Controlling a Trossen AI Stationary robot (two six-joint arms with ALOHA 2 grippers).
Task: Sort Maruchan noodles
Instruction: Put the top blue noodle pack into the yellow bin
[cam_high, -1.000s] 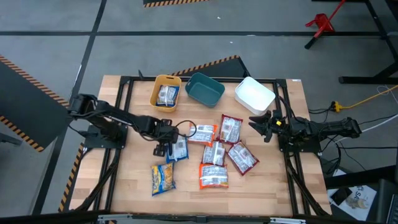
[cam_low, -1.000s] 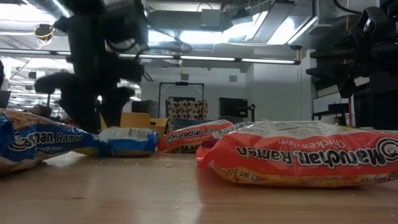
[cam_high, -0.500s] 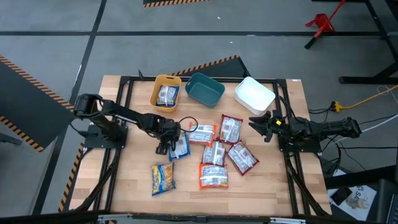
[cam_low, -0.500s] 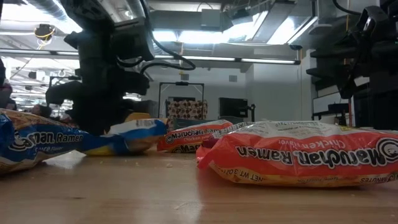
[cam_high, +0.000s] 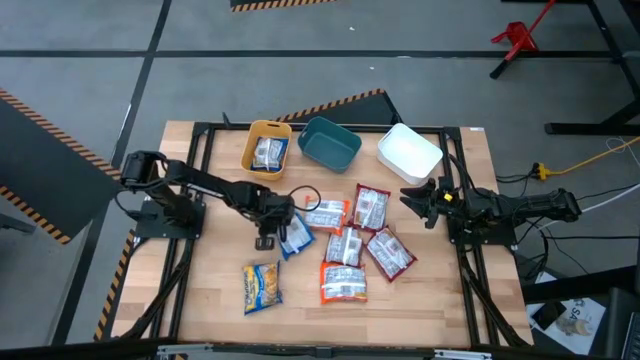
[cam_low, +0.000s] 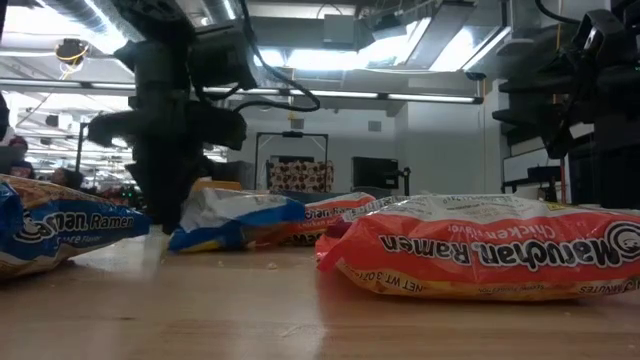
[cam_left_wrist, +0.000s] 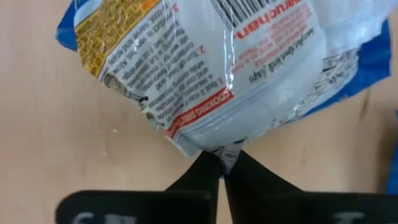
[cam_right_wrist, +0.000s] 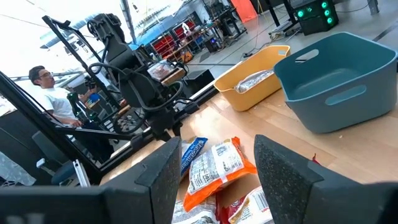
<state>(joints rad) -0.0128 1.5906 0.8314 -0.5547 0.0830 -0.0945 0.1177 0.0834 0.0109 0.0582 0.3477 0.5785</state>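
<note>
The left pincer (cam_high: 268, 232) is low over the wooden surface (cam_high: 210, 290), left of the middle, and is clamped on the edge of a blue packet (cam_high: 293, 234). In the left wrist view its two dark fingers (cam_left_wrist: 202, 174) meet on the sealed seam of that packet (cam_left_wrist: 224, 74), which shows its clear printed back with blue and yellow at the corners. In the low view the packet (cam_low: 235, 220) is tilted, its gripped end raised off the surface beside the pincer (cam_low: 165, 225).

Just right of it lies an orange packet (cam_high: 326, 215), and beyond that a dark red packet (cam_high: 371, 207). Below these lie another packet (cam_high: 344, 246), a second dark red one (cam_high: 390, 253) and an orange one (cam_high: 344, 284) nearest the front. A blue-and-yellow packet (cam_high: 263, 286) lies apart at the front left.

Three bins stand along the far edge: a yellow bin (cam_high: 252, 146) holding one packet (cam_high: 268, 154), a teal bin (cam_high: 329, 143) and a white bin (cam_high: 409, 152).

The right pincer (cam_high: 412, 201) hangs over the right side of the surface, below the white bin and near the dark red packets, touching none. Its fingers (cam_right_wrist: 165, 171) stand apart in the right wrist view, with nothing between them.

A person (cam_right_wrist: 53, 99) shows in the room behind the surface.
</note>
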